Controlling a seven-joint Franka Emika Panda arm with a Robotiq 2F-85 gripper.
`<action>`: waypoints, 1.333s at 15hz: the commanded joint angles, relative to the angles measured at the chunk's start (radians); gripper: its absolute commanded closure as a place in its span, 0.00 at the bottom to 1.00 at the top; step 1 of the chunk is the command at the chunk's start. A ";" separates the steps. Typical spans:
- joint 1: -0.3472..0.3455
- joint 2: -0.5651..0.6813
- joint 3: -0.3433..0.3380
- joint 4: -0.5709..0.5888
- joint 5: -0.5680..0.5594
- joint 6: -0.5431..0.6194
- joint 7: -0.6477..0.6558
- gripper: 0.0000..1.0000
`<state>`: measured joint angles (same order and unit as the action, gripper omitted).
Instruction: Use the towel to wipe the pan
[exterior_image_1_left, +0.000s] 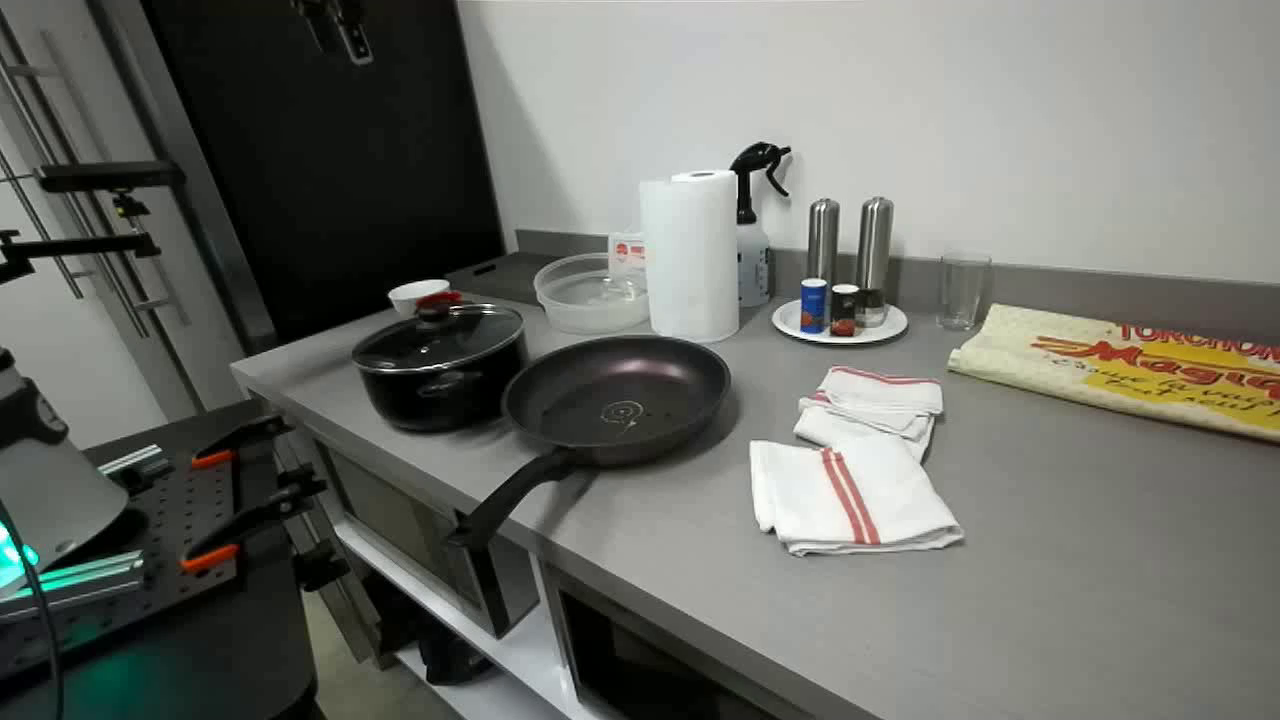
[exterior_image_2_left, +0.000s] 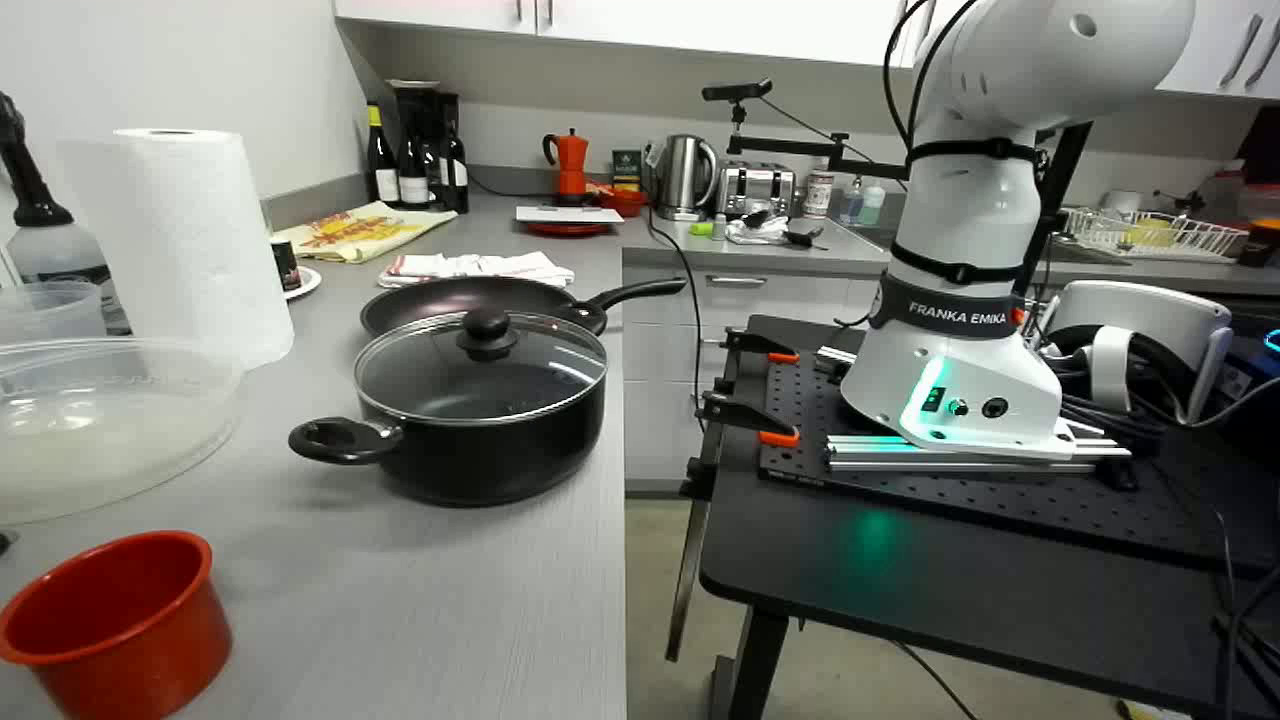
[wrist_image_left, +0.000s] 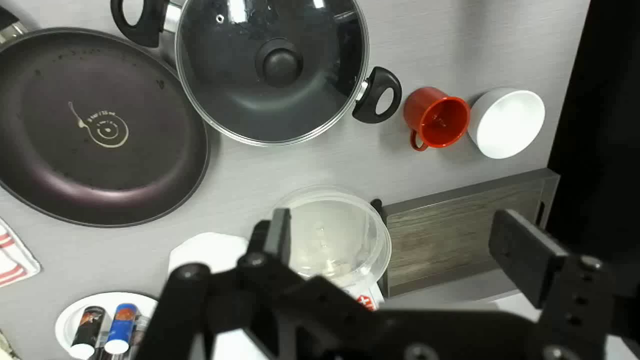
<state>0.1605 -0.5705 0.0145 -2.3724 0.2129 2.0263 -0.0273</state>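
The white cloth towel with thin red stripes (exterior_image_1_left: 857, 470) is laid folded near the shallow round black frying pan (exterior_image_1_left: 620, 395), its longer extent pointed roughly toward the pale plain wall (exterior_image_1_left: 950, 110). In the wrist view it is cut by the left edge, well apart from the black two-fingered claw (wrist_image_left: 392, 245). The jaws are parted wide (nothing is gripped); a reach past the pan is probably needed.

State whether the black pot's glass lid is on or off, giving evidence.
On: in both exterior views, the glass lid covers the black pot, its rim along the pot's top edge.
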 joint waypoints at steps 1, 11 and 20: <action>-0.016 0.000 0.012 0.003 0.008 -0.004 -0.007 0.00; -0.024 0.018 0.011 0.012 0.003 0.006 0.001 0.00; -0.215 0.260 -0.061 0.121 -0.056 0.158 0.114 0.00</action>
<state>-0.0023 -0.4027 -0.0212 -2.3266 0.1815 2.1372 0.0234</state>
